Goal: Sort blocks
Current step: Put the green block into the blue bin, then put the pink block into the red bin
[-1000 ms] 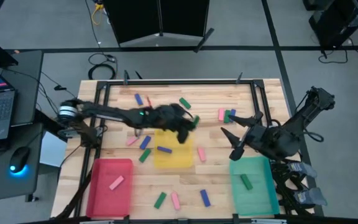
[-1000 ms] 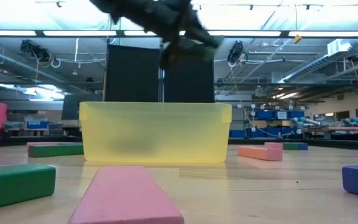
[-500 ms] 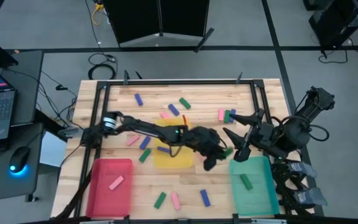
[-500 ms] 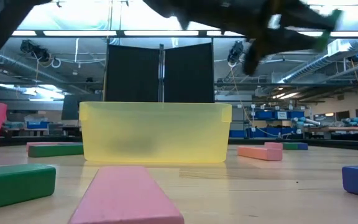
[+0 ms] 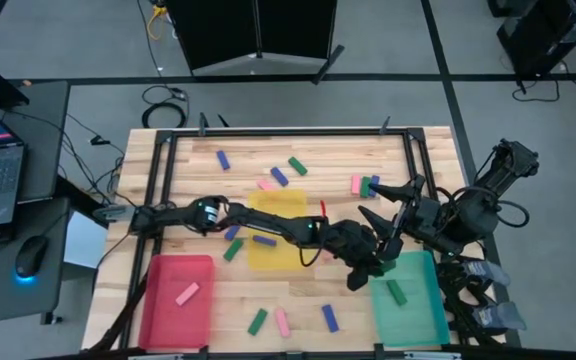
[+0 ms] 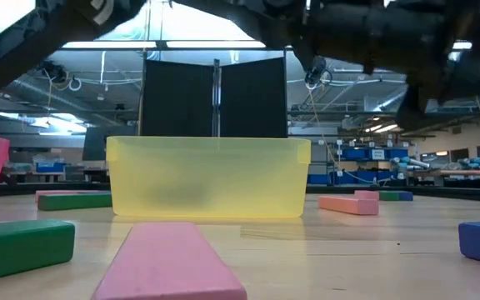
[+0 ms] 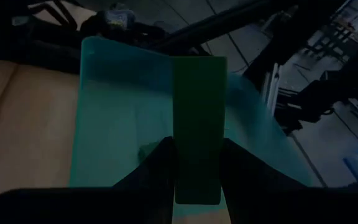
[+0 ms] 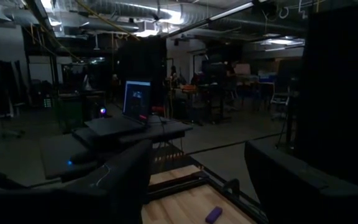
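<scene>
Step in hand: in my judgement, the left arm is bringing one green oblong block [image 7: 197, 124] to the translucent teal plastic tray [image 5: 408, 298] at the lower right of the high view, to drop it there.

Left gripper [image 5: 366, 268]: it is stretched far across the table, at the left edge of the teal tray, right of centre in the high view. In the left wrist view its two dark fingers [image 7: 160, 165] press on both sides of the green block, so the jaws are closed on it, with the block standing out forward between them.

Where the block is: held in the air, with the teal tray directly behind it in the left wrist view. One other green block [image 5: 396, 291] already lies inside this tray.

Right gripper [image 5: 390, 214]: it waits just above the teal tray, near the upper right of the table, jaws wide apart and holding nothing.

How to do it well: I think the block should be fully past the tray's wall before the jaws part, and low enough that it does not bounce out.

Risk: the two arms are near each other here, so the left one should keep apart from the right fingers.

Other trays: the yellow translucent tray [image 5: 276, 240] is at the centre, the red tray [image 5: 178, 300] at the lower left.
</scene>
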Available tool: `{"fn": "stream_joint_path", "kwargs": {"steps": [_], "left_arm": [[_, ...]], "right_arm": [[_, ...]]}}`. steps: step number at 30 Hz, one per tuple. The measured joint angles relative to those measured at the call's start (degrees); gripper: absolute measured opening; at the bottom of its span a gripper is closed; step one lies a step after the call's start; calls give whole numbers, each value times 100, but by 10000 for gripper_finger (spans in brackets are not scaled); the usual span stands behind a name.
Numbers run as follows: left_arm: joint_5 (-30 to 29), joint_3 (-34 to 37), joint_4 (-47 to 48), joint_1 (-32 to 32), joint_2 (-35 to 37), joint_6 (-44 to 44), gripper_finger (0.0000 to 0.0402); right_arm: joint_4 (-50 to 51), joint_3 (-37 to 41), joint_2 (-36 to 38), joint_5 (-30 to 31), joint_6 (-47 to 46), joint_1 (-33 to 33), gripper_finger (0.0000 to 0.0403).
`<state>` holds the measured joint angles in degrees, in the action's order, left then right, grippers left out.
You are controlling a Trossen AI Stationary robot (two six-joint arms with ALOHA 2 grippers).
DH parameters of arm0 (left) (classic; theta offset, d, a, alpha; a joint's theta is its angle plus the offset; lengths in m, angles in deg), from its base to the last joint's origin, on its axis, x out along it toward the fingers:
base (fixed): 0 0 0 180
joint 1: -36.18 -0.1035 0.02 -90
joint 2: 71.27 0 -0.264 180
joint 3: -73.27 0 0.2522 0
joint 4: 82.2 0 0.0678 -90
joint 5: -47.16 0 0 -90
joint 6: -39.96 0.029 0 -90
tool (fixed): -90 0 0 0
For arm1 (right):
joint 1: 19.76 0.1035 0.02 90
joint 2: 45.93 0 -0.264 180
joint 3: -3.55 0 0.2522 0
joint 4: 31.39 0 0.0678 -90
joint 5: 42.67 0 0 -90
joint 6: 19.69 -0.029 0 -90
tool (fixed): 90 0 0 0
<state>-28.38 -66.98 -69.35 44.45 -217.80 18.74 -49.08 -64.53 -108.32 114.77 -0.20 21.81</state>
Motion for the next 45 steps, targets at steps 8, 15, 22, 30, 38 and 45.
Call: {"fn": "stream_joint_path", "kwargs": {"steps": [8, 15, 22, 30, 38, 45], "left_arm": [[-26, -823, 330, 11, -607, -156, 100], [-71, -816, 532, -28, -609, -323, 138], [332, -850, 435, -72, -605, -171, 252], [-17, -847, 592, -164, -172, 82, 244], [-1017, -827, 1880, -243, 715, 1128, 144], [-1391, -823, 2447, -225, 1015, 1368, 67]], "right_arm": [[2, 0, 0, -1, -39, 0, 269], [17, 0, 0, -2, -42, 0, 268], [16, 0, 0, -2, -42, 0, 268], [-52, 0, 8, 21, 110, 167, 270], [-90, 0, 33, 93, 171, 426, 270], [-22, -2, 33, 94, 210, 426, 270]]}}
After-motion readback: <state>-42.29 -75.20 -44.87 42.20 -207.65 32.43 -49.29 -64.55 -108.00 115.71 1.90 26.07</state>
